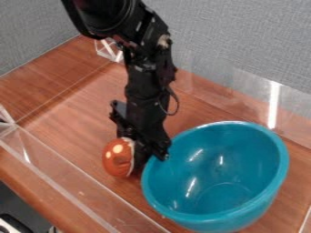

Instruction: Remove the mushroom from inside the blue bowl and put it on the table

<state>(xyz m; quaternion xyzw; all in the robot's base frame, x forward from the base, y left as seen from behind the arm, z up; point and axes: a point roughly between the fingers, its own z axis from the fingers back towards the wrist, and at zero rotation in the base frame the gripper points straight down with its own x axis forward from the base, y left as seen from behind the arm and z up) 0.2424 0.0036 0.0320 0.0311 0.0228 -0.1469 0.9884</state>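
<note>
Wood-grain tabletop (55, 86): blue bowl (219, 177) empty. Gripper (136, 155) clamps mushroom (118, 157) beside bowl. Best release: seat it flat before opening.

The black claw (131, 155) points straight down just left of the blue bowl (219, 187), closed around the mushroom (118, 158). The mushroom's orange cap sits low, at or just above the reddish-brown tabletop (61, 86); contact cannot be told. The bowl's rim tilts, touching the claw. Clear acrylic walls (49, 173) edge the tabletop.
</note>
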